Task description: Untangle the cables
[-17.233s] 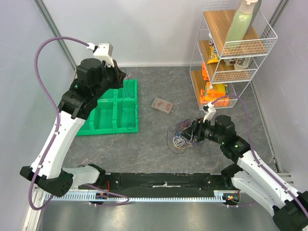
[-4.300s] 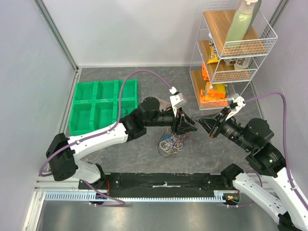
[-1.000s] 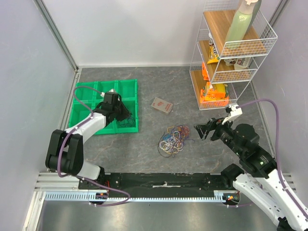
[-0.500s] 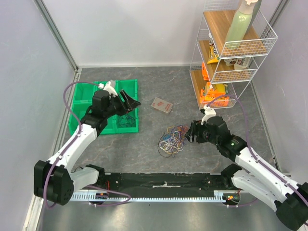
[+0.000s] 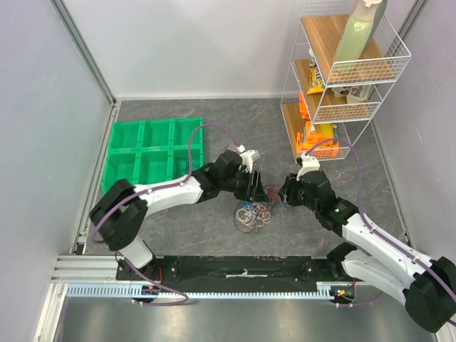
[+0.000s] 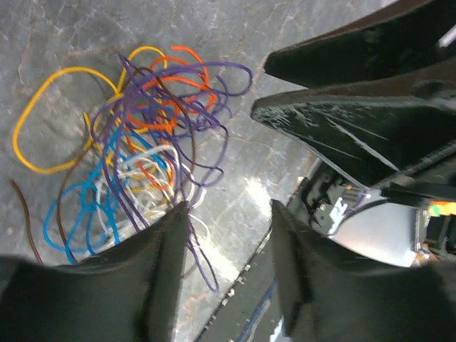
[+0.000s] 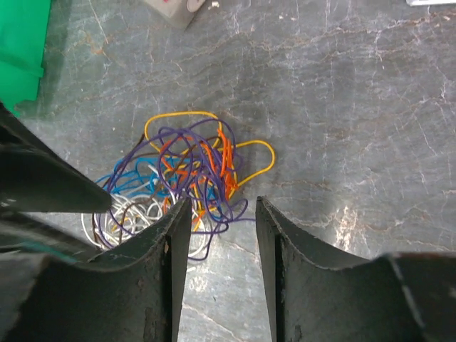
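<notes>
The cables (image 5: 251, 212) lie in one tangled pile on the grey floor, loops of yellow, orange, purple, blue, white and brown (image 6: 135, 153) (image 7: 187, 171). My left gripper (image 5: 258, 189) hangs over the pile's far side. It is open, with purple and white strands showing between its fingers (image 6: 228, 214). My right gripper (image 5: 283, 194) faces it from the right, at the pile's edge, open, with strands showing between its fingers. Each wrist view shows the other gripper's dark fingers (image 6: 356, 100) (image 7: 43, 189) close by.
A green compartment tray (image 5: 142, 153) lies at the back left, with a dark wire in its near right cell (image 5: 182, 168). A white wire shelf (image 5: 335, 92) with snacks and a bottle stands at the back right. A small box (image 7: 174, 8) lies beyond the pile.
My left arm swung from the green tray over to the cable pile and its gripper opened. My right gripper moved down a little and its jaws narrowed.
</notes>
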